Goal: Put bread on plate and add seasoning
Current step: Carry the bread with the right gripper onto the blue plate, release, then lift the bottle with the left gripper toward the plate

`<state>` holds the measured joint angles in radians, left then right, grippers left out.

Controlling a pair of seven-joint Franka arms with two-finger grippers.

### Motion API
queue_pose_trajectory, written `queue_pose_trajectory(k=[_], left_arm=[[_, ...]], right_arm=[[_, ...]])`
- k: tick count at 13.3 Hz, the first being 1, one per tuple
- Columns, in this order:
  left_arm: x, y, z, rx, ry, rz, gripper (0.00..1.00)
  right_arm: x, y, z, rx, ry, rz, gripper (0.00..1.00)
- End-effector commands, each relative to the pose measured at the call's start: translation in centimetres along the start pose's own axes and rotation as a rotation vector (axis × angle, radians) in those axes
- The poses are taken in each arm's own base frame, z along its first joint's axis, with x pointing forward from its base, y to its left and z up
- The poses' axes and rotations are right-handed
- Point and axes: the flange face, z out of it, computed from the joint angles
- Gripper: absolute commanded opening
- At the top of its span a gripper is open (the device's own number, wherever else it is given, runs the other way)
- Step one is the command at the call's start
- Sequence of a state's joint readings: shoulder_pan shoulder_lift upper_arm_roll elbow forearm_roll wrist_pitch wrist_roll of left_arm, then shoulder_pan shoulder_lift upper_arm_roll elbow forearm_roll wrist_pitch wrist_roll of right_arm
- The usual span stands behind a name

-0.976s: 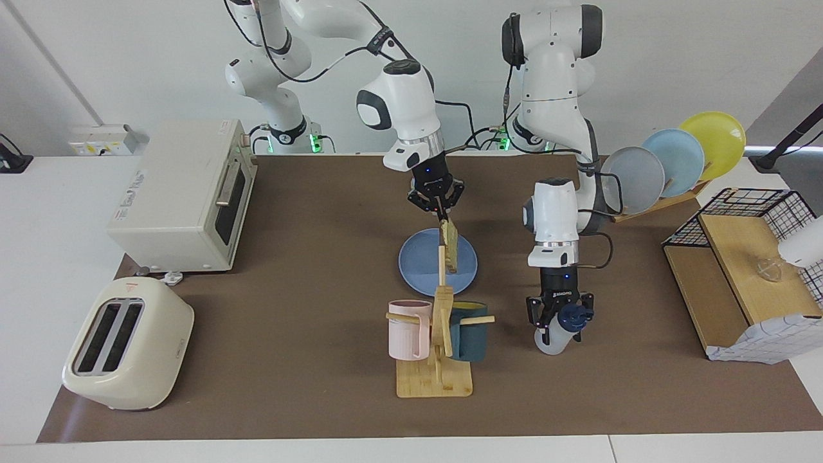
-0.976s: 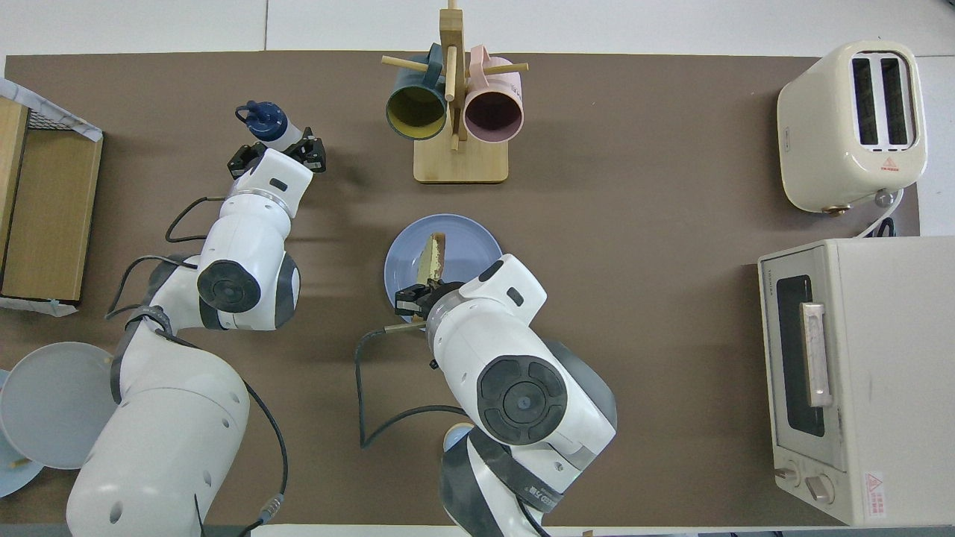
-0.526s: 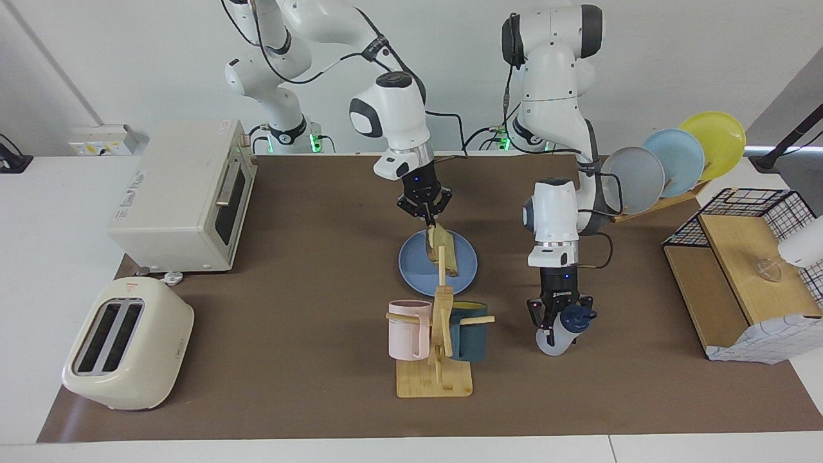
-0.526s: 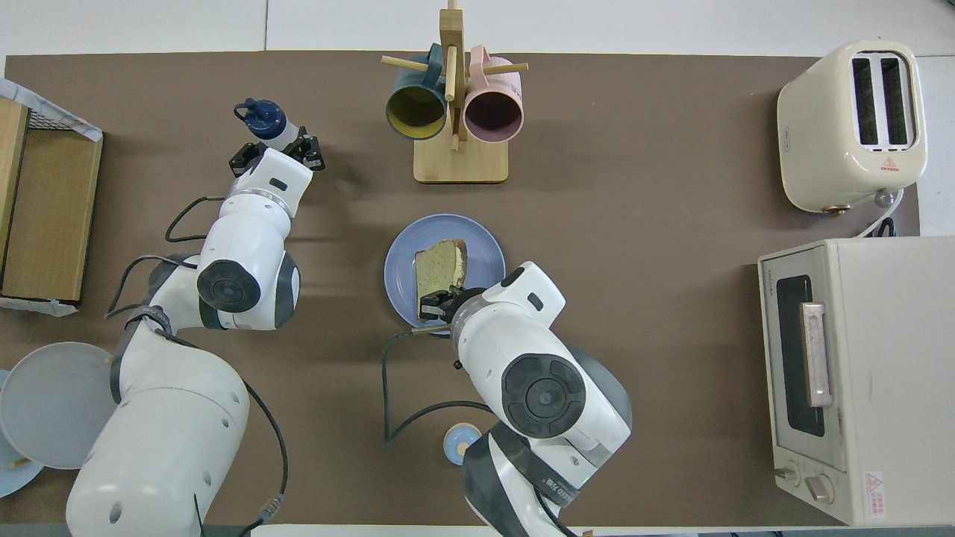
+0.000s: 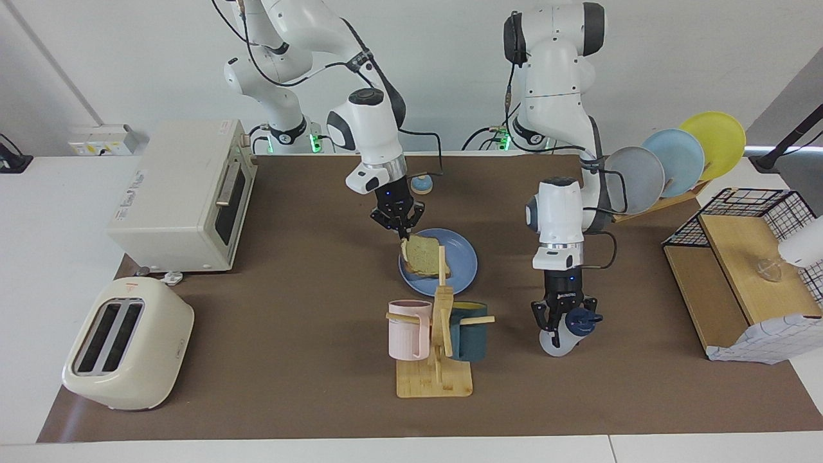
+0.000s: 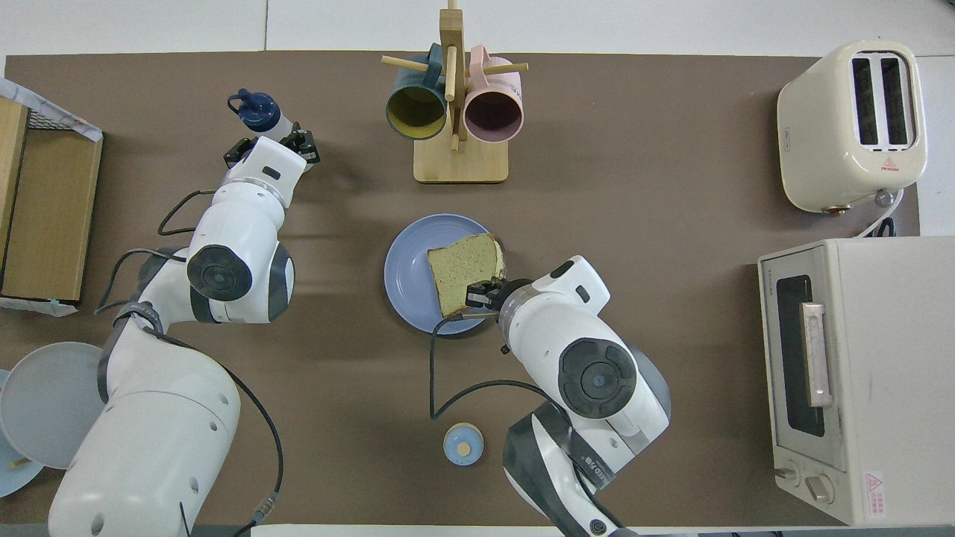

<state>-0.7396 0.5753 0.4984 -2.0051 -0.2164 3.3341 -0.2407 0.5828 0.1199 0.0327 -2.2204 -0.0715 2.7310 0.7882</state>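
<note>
the slice of toast point(image 6: 467, 270) is lying nearly flat on the periwinkle-blue plate point(image 6: 409, 277), its corner toward the right arm's end overhanging the rim. the right hand point(image 5: 400, 231) is pinching that corner, its fingertips closed on the crust just above the plate's edge. the plate is sitting mid-counter point(image 6: 656, 134), with the wooden mug rack point(image 6: 456, 149), carrying a pink mug point(image 5: 407, 328) and a dark teal mug point(image 5: 469, 329), farther from the robots. toward the left arm's end, the left hand point(image 5: 560, 326) is clamped on the seasoning bottle point(image 5: 558, 341) just under its navy cap point(image 5: 578, 319), the bottle tilting with its base at the counter. a small blue-topped bell point(image 6: 462, 444) is resting nearer to the robots than the plate.
</note>
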Motion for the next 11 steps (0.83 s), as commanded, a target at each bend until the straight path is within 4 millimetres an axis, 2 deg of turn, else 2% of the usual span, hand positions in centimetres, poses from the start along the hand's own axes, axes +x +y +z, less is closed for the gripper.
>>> queue_pose_trajectory(k=[1,2,4,10,11], left_arm=[[2.2,-0.3,-1.6,-0.005,-0.049,-0.026,0.0],[3.1,-0.2,-2.2,-0.01,-0.069,-0.023,0.0],[4.7,-1.6,-3.1,-0.009,-0.094,0.0,0.0],[7.2,-1.6,-4.9,-0.028,-0.132,0.008,0.0],[7.6,-1.7,-5.3,-0.034,-0.148,0.055,0.0]], right_arm=[[-0.2,1.7,-0.5,0.002,0.01,0.016,0.0],[-0.3,1.9,-0.5,0.001,0.007,0.031,0.0],[-0.7,2.1,0.0,-0.004,-0.001,0.061,0.0],[-1.0,1.8,0.4,0.019,0.014,0.086,0.0],[-1.0,1.8,0.4,0.018,0.013,0.087,0.0]])
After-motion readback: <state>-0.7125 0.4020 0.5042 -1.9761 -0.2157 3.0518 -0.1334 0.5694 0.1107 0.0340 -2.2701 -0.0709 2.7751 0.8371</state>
